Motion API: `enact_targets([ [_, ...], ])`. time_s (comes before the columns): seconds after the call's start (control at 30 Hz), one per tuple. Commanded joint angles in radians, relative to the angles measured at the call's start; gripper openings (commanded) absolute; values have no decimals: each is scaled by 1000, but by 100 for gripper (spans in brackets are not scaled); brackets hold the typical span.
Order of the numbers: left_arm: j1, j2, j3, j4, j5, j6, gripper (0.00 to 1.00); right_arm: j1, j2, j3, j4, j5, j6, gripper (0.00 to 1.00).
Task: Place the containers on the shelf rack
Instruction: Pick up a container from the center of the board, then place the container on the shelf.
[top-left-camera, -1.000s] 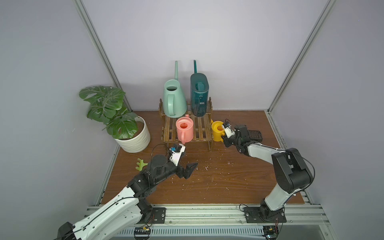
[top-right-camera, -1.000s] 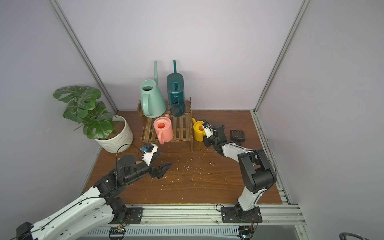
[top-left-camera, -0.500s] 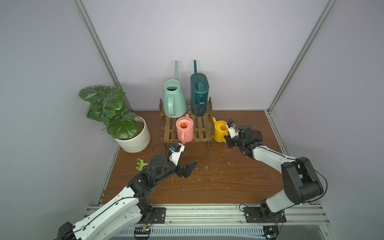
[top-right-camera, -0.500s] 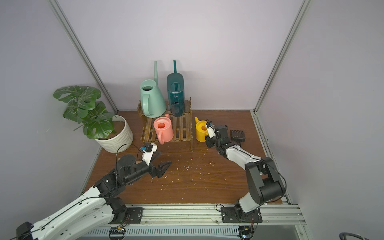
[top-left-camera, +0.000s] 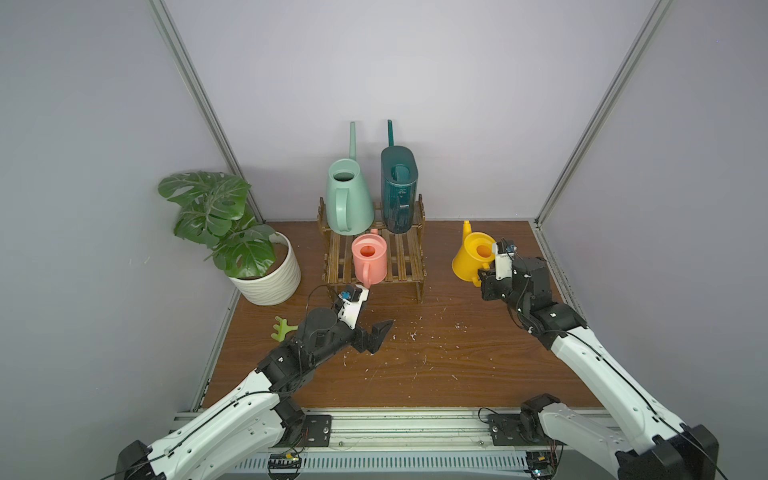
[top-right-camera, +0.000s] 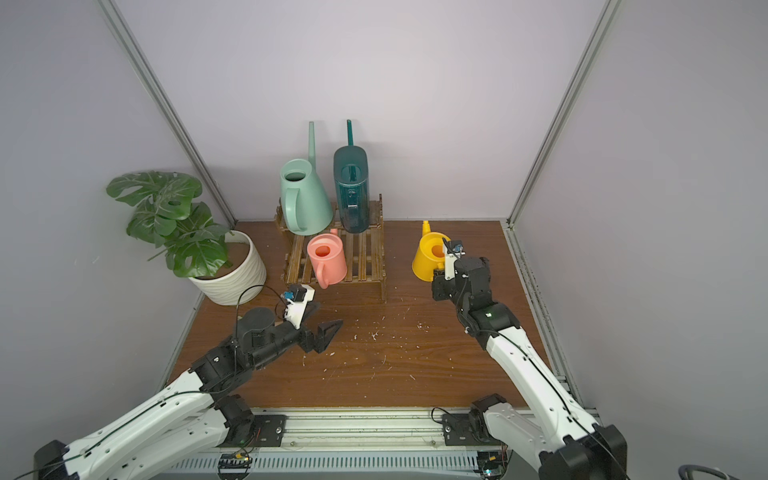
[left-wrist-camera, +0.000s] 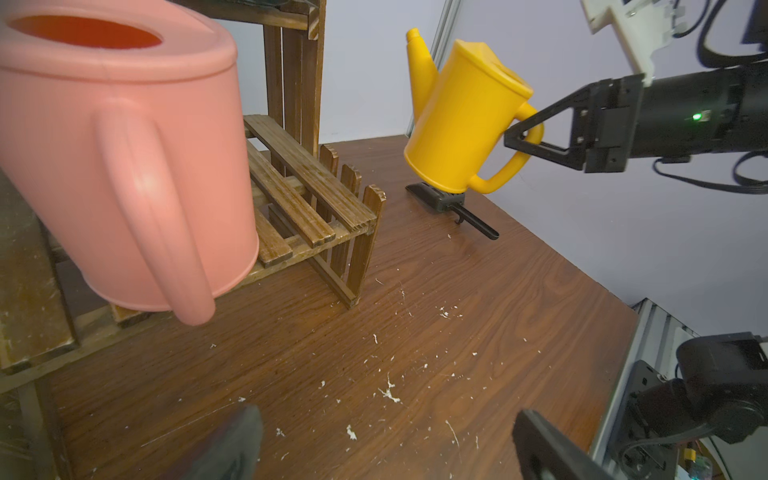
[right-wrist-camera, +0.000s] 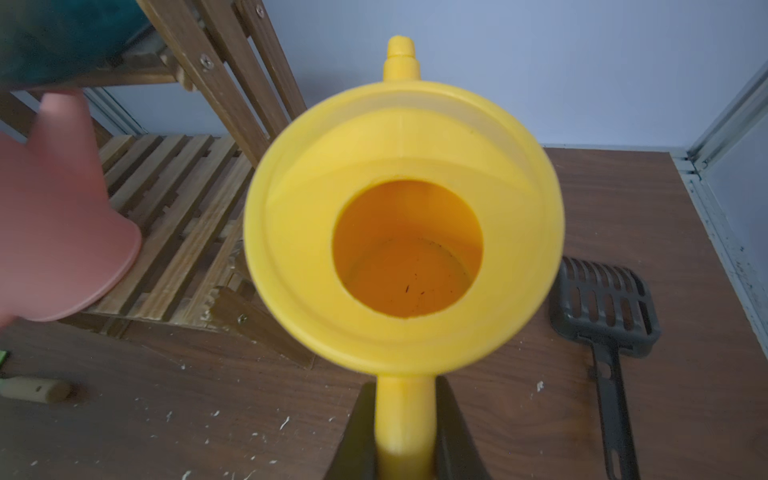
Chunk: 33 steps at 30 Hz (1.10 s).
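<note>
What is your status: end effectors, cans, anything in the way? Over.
Right end effector shut on yellow can by handle, lifted right of rack. Left end effector open, empty. Mint can, teal can, pink can on rack. Black scoop on table below.

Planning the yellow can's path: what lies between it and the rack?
Only bare brown tabletop, in both top views; the yellow can, held by the right fingers, is beside the rack.

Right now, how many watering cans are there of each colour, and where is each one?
Mint green watering can, on the rack: 1
Dark teal watering can, on the rack: 1
Pink watering can, on the rack: 1
Yellow watering can, in the right gripper, off the rack: 1
Total: 4
</note>
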Motion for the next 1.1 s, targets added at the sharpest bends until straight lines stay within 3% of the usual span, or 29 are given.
enact_targets([
  [0.0, -3, 1, 31, -4, -16, -1, 97, 63, -33, 74, -175, 98, 108, 0],
  [0.17, -4, -9, 29, -4, -26, -6, 97, 271, -35, 176, -339, 288, 240, 0],
  [0.53, -4, -16, 35, -14, -57, -20, 97, 689, 108, 371, -571, 561, 525, 0],
  [0.73, -4, -15, 38, -17, -68, -21, 97, 787, 187, 442, -569, 601, 551, 0],
  [1.07, -4, -25, 40, -16, -73, -21, 97, 800, 302, 495, -497, 589, 518, 0],
])
